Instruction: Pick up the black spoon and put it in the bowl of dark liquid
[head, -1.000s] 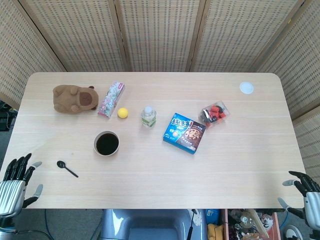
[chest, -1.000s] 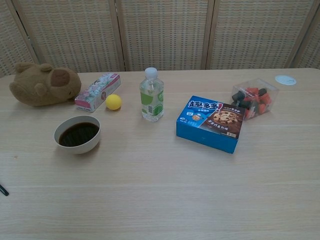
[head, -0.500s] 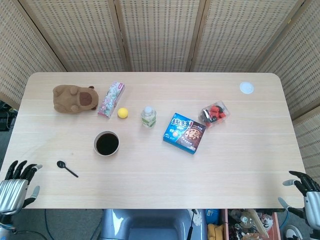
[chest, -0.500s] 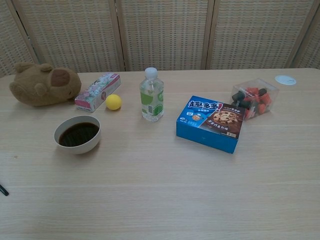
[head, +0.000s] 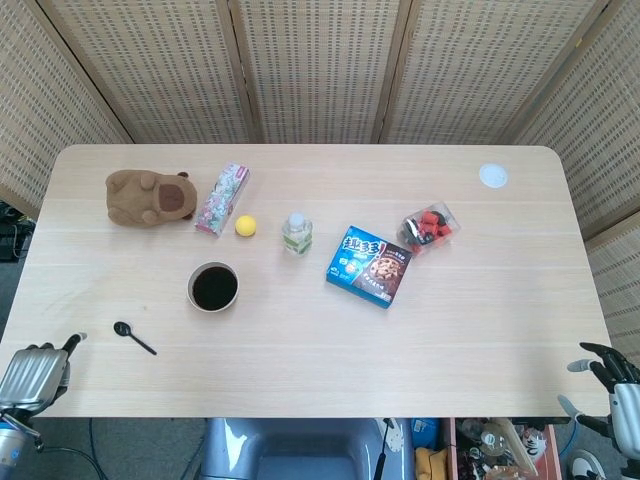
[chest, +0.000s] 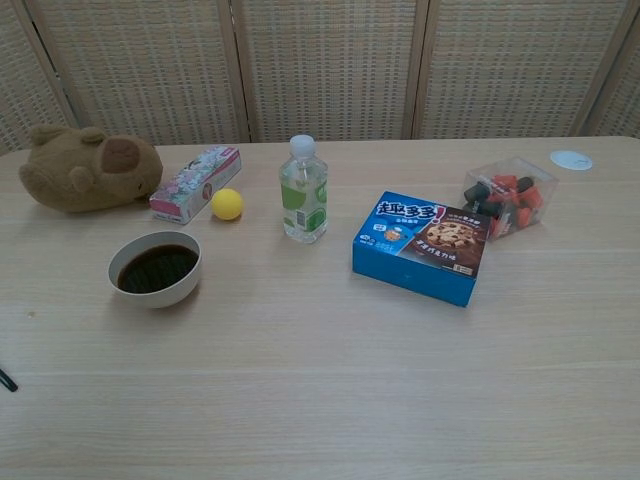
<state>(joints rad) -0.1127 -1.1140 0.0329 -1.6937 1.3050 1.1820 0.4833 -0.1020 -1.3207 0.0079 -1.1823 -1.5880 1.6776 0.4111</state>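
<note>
From the head view, my left hand sits off the near left corner of the worktop, holding nothing; its fingers look curled in, though I cannot tell for sure. My right hand is off the near right corner, fingers spread, empty. The black spoon lies flat on the worktop near the left front edge, close to my left hand but apart from it. The bowl of dark liquid stands just beyond the spoon, to its right, not touching it.

From the chest view, neither hand shows. The bowl of dark liquid sits at the left, with a plastic bottle and a blue cookie box further right. Only the tip of the black spoon shows at the left edge.
</note>
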